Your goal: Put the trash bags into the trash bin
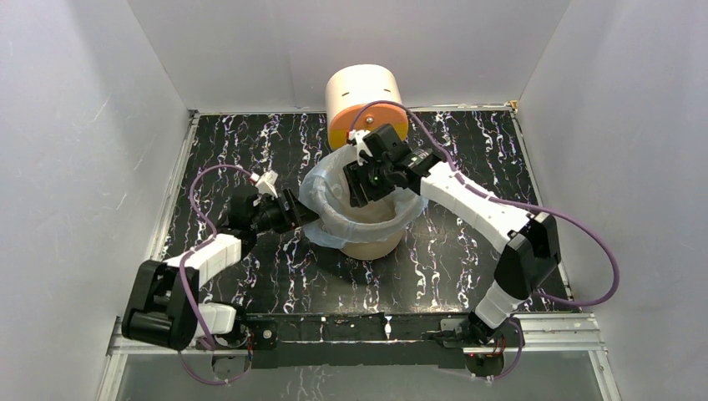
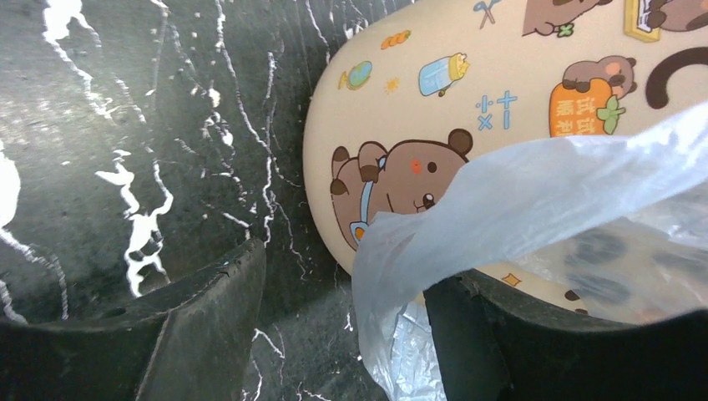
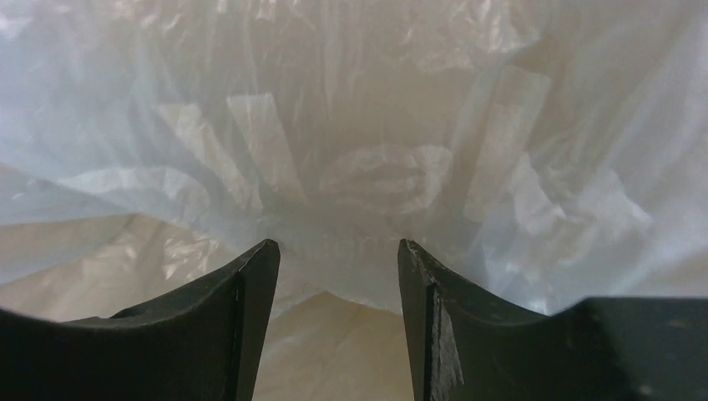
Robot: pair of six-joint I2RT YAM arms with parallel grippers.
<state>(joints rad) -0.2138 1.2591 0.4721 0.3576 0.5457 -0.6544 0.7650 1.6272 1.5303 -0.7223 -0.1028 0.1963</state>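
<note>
Right pincer (image 3: 338,251) close to trash bags (image 3: 376,125), trash bin (image 1: 371,244) mostly behind film

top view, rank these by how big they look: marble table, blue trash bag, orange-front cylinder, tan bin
1. marble table
2. trash bag
3. orange-front cylinder
4. tan bin, unsure: the bag covers all but its lower wall
</note>
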